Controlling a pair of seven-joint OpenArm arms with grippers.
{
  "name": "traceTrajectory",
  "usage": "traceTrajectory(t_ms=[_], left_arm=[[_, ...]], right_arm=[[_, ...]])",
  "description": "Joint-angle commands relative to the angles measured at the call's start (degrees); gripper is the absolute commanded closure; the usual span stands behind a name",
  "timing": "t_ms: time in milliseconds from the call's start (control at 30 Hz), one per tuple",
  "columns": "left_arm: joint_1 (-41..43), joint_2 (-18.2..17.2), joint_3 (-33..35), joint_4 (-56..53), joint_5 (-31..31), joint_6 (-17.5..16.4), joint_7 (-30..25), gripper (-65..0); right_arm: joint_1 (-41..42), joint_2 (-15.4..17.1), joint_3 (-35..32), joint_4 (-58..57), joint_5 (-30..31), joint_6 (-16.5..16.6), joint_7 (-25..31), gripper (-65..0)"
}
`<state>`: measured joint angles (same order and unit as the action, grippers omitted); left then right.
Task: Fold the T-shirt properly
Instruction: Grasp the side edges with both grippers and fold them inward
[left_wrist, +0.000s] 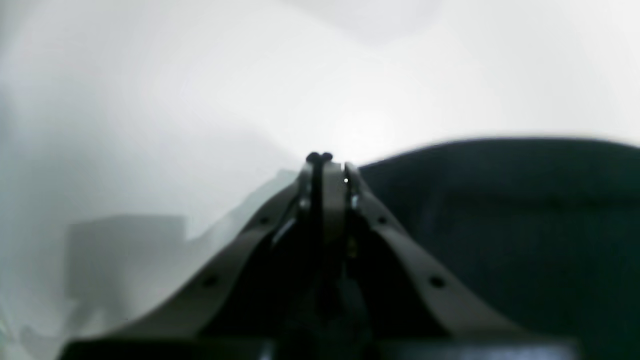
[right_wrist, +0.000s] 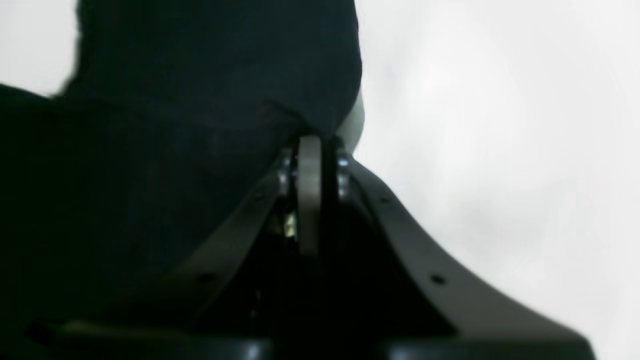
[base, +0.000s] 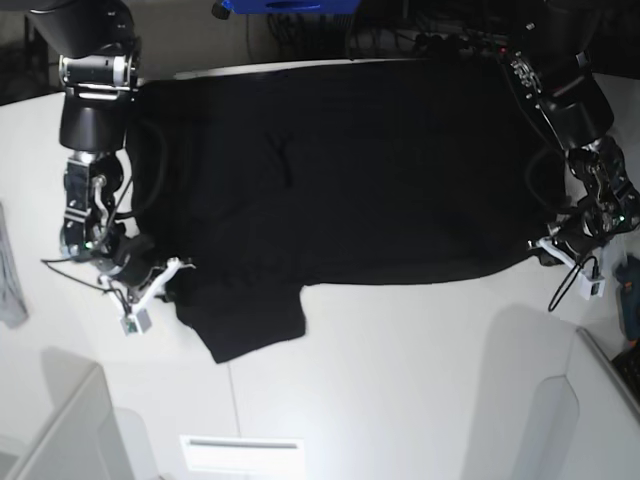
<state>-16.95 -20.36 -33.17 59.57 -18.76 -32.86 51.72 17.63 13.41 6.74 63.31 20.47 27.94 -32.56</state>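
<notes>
The black T-shirt (base: 350, 170) lies spread plain side up across the white table (base: 400, 380), with one short sleeve (base: 250, 325) sticking out toward the front left. My right gripper (base: 178, 272) is at the shirt's left front edge beside that sleeve. In the right wrist view, my right gripper (right_wrist: 317, 142) is shut with the black T-shirt (right_wrist: 200, 100) draped over its tips. My left gripper (base: 545, 250) sits at the shirt's right front corner. In the left wrist view, my left gripper (left_wrist: 320, 159) is shut, with the T-shirt (left_wrist: 500, 225) meeting its right side.
A small grey cloth (base: 10, 275) hangs at the left edge. A blue object (base: 290, 5) and cables sit behind the table. White panels stand at the front left (base: 60, 430) and front right (base: 600, 400). A white label (base: 240, 455) lies near the front edge.
</notes>
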Motion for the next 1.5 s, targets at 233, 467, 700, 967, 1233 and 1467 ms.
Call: traceTrajectory(t_ms=[233,467,700,967,1233,1467], left_arm=[[1.8,-2.3,-0.5,6.2,-2.8,0.0,0.4,0.0],[5.1,-2.2,-2.7,13.8,-3.8,0.0,4.2,0.0],[9.3,-2.5,-6.2,19.4,-10.1,0.0,5.5,0.0],[12.2,-2.5,-6.8,20.6,-10.6,0.0,5.5,0.0],[17.3,-2.1,-8.6,29.8,-10.7,0.0,5.6,0.0],[17.3,-1.3,-13.6,31.9,-10.6,-4.5,12.3,0.0]], right_arm=[[0.3,0.8,0.1,2.4,0.8,0.2,1.0,0.0],[-1.7,0.9,1.5,2.5,0.8,0.2,1.2,0.0],[-3.5,0.6,5.7,5.8,0.8,0.3,0.9,0.0],[-6.9,0.6,5.8,12.4,0.8,0.3,-2.0,0.0],[-10.6,0.6,5.9,17.3,0.8,0.3,-2.3,0.0],[-13.5,0.5,5.9,20.1,0.8,0.3,-1.9,0.0]])
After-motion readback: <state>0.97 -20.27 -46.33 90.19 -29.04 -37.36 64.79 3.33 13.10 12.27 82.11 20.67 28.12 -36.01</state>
